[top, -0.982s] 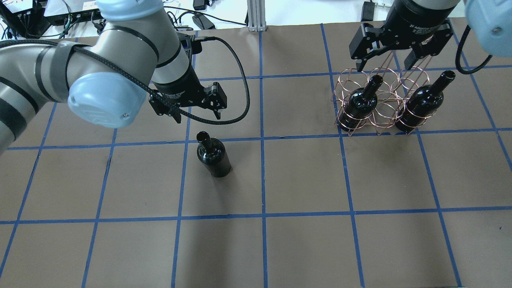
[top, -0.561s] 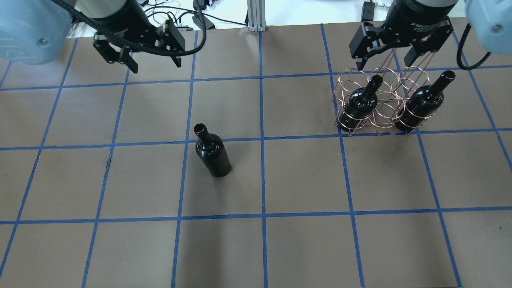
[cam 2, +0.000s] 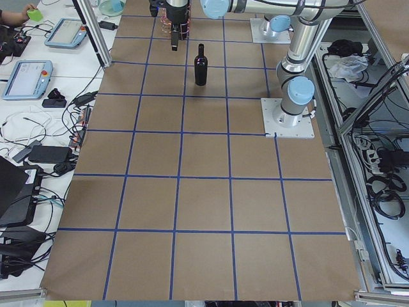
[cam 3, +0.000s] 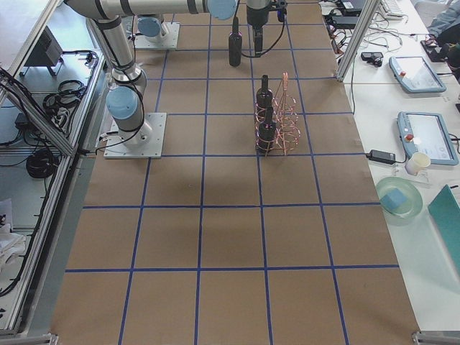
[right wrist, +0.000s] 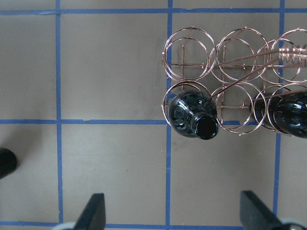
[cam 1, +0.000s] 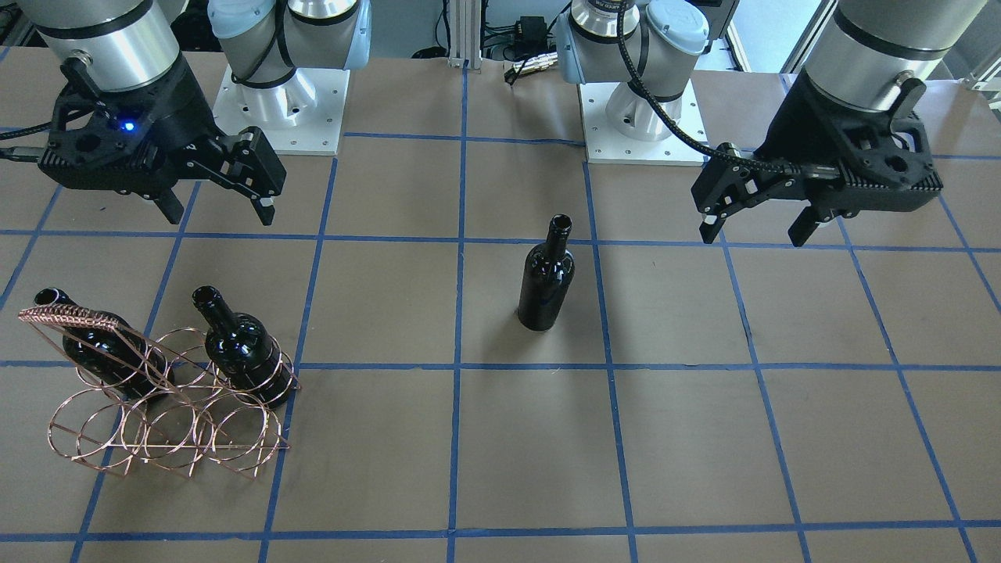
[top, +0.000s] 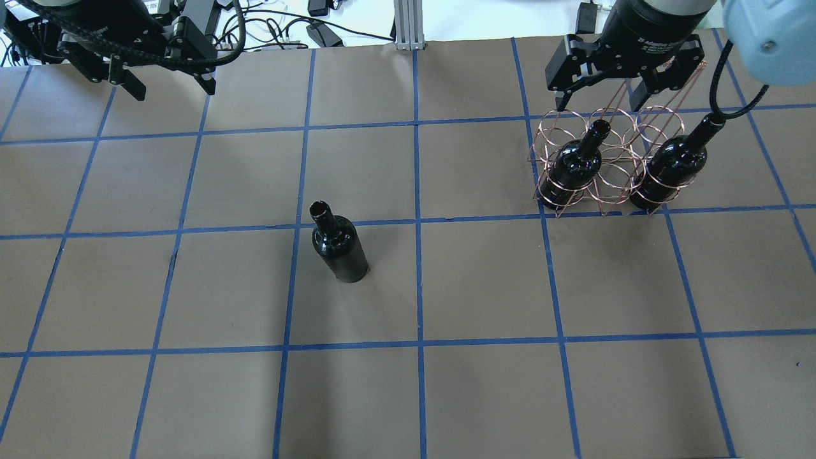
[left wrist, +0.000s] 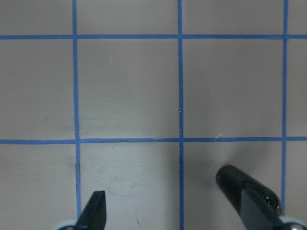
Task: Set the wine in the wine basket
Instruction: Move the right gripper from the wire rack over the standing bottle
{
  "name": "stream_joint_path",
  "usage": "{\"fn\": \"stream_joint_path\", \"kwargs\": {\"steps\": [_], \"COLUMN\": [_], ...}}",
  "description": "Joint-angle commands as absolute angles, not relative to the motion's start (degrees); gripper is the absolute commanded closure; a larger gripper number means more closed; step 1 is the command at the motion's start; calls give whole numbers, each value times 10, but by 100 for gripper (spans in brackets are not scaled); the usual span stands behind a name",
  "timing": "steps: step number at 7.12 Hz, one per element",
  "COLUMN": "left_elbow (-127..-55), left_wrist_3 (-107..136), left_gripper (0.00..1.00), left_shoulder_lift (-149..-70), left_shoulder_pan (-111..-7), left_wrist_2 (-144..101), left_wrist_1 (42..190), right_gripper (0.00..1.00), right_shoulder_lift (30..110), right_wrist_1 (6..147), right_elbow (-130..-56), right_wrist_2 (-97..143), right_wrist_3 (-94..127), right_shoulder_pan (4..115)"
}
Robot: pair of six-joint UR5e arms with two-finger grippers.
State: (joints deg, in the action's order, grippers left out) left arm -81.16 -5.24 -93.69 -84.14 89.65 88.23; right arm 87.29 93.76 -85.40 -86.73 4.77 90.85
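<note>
One black wine bottle (top: 338, 245) stands upright on the brown table, left of centre, with no gripper on it; it also shows in the front view (cam 1: 547, 281) and at the lower right of the left wrist view (left wrist: 240, 191). The copper wire wine basket (top: 609, 191) stands at the back right (cam 1: 156, 438) and holds two more black bottles (top: 577, 166) (top: 669, 166) in its near row. My left gripper (top: 172, 89) is open and empty at the back left, far from the free bottle. My right gripper (top: 599, 105) is open and empty, above the basket's back edge (right wrist: 218, 64).
The two robot bases (cam 1: 281, 102) (cam 1: 645, 117) sit on white plates at the table's front. An aluminium post (top: 405, 25) and cables lie beyond the back edge. Blue tape lines grid the table. Side benches carry tablets (cam 2: 64, 32).
My left arm has drawn back from just behind the free bottle to the table's back left corner, gripper still open. The bottle stands where it was. The right gripper has shifted slightly left.
</note>
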Motion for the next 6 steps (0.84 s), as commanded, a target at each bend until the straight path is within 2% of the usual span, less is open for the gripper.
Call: {"fn": "stream_joint_path", "kwargs": {"steps": [1, 3, 6], "left_elbow": [-824, -834, -836], "left_wrist_3": [-54, -71, -73], "left_gripper": [0, 0, 0], "left_shoulder_lift": [-928, -913, -904], "left_shoulder_pan": [-836, -830, -828], "left_wrist_2": [935, 940, 934], "left_wrist_1": [885, 890, 891], "right_gripper": [0, 0, 0], "right_shoulder_lift": [829, 774, 730], "right_wrist_1": [961, 966, 1019], "right_elbow": [-816, -763, -760], "right_wrist_2": [-870, -875, -888], "right_wrist_3": [192, 325, 495], "right_shoulder_pan": [996, 1069, 1157]}}
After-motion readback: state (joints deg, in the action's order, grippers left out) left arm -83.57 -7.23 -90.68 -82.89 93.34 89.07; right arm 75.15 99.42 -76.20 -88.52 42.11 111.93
